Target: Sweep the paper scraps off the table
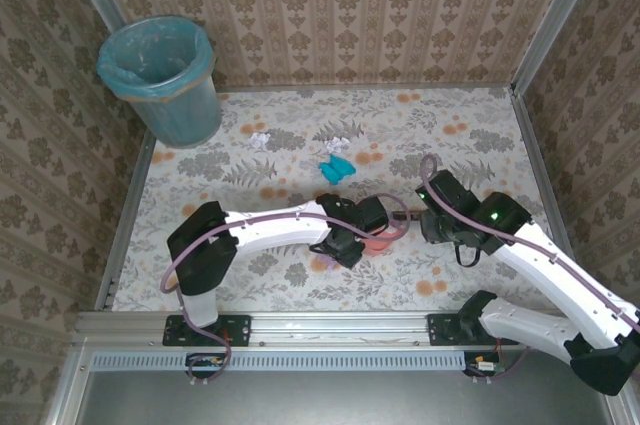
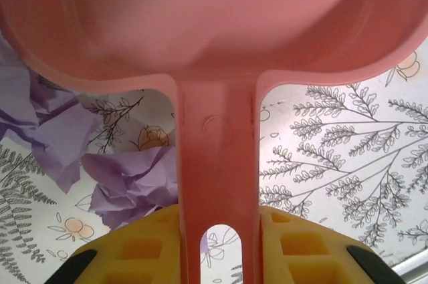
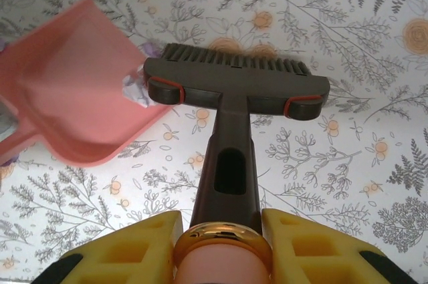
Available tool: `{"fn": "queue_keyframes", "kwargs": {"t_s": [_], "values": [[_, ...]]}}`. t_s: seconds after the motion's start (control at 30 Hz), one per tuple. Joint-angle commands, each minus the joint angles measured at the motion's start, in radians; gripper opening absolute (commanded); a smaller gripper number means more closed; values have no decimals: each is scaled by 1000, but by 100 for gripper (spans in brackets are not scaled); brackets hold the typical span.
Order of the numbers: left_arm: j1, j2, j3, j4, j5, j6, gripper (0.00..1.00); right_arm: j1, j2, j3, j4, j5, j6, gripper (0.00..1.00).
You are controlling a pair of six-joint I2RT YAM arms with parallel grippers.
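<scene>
The table [image 1: 470,135] carries everything. One teal bin [image 1: 165,75] stands at its far left corner, which I judge to be where the sweepings are meant to end up.

Next in size is the one pink dustpan [image 2: 200,17], low over the cloth in the middle of the table, toward the near edge. My left gripper [image 2: 217,247] is clamped narrow on its handle, so I can steady the pan as a catcher. Its mouth faces my other tool.

That tool is the one dark brush [image 3: 234,77]. My right gripper [image 3: 221,247] is closed tight around its handle, with the bristles aimed at the pan's open lip and just beside it, placed to push paper in.

The paper scraps are smallest. I count one teal wad [image 1: 336,170] in the middle of the table, past the pan. Two white wads [image 1: 260,140] lie nearer the far edge, well apart from both tools. Two lilac wads [image 2: 130,184] sit beside the pan's handle, outside it. One pale crumple [image 3: 136,89] sits just inside the pan's lip, by the bristles. Whether it is one of those lilac ones I cannot tell.

Only that crumple is visibly in the pan, so the sweeping looks barely started.
</scene>
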Motion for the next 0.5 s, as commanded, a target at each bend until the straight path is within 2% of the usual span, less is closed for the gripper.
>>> {"fn": "queue_keyframes", "kwargs": {"t_s": [0.0,0.23,0.47], "values": [[13,35,21,-17,-16,23,0,41,1,33,-54,-48,10,0],[14,42,10,37,-28,26,0,73,-49,48,-35,-116,7,0],[14,1,-39,129,-55,38,0,70,-105,40,-16,-55,16,0]]}}
